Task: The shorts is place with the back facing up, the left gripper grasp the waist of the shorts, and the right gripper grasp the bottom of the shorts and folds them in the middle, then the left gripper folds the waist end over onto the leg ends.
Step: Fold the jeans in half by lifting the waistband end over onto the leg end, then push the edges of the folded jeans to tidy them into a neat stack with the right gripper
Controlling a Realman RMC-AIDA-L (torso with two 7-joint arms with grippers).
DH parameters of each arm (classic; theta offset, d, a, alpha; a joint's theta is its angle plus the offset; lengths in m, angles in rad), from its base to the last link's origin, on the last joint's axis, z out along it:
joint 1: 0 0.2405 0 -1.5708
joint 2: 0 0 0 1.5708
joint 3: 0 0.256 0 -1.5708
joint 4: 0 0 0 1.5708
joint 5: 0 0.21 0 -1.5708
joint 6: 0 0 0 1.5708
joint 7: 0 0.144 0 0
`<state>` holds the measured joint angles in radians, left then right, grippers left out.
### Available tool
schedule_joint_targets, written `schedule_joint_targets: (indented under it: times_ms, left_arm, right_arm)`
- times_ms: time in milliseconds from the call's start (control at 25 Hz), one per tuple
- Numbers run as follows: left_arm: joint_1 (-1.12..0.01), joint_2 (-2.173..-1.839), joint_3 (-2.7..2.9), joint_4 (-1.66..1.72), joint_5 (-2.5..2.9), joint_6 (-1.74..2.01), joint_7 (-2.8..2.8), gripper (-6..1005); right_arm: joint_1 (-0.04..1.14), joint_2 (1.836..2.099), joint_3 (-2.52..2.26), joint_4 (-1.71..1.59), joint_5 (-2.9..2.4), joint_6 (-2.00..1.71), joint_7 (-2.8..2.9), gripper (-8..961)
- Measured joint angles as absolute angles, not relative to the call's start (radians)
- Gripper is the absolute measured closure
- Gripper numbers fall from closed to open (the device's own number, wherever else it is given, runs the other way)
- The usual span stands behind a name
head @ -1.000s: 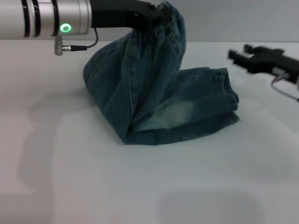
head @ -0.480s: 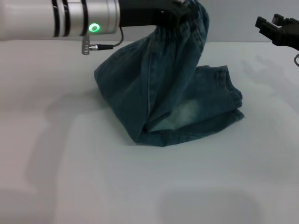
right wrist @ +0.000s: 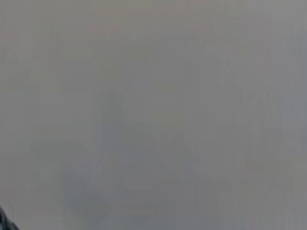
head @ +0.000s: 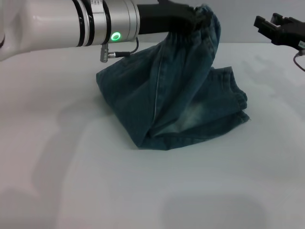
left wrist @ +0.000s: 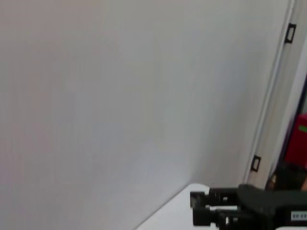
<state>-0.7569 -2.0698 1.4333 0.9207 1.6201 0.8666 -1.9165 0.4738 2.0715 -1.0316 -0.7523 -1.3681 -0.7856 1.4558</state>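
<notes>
Denim like this is floppy but hefty, so we'd grip the thick elastic band. Our left gripper (head: 198, 18), top centre, is clamped on the shorts (head: 176, 100), mid-frame. The right gripper (head: 274, 28), upper right, looks open and empty.

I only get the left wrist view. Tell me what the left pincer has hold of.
Observer: The left pincer is shut on the waist end of the shorts, held up above the table.
Operator: Report where the leg hems are.
Observer: The bottom of the shorts lies flat on the table, on the robot's right of the raised waist.
Operator: Say whether the right pincer touches the cloth.
Observer: No. The right pincer is open and empty, apart from the shorts, farther to the right.
</notes>
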Motion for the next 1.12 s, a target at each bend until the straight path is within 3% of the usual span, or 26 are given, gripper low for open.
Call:
schedule_joint_targets:
  times_ms: [280, 440, 840, 1120]
  left_arm:
    - [-0.748, -2.068, 1.452, 0.927, 1.543, 0.855, -1.865, 888]
    - [-0.738, -2.067, 1.452, 0.932, 1.51, 0.859, -1.837, 670]
    - [-0.612, -2.063, 1.318, 0.935, 1.253, 0.888, -1.618, 279]
    - [-0.464, -2.06, 1.202, 0.899, 0.955, 1.063, -1.361, 153]
  right_arm:
    - [0.49, 2.071, -1.03, -0.735, -1.368, -0.781, 1.453, 420]
    - [0.494, 2.07, -1.026, -0.728, -1.368, -0.779, 1.453, 420]
    - [0.5, 2.06, -1.037, -0.736, -1.375, -0.916, 1.462, 419]
    - [0.594, 1.995, -1.041, -0.76, -1.522, -1.262, 1.667, 419]
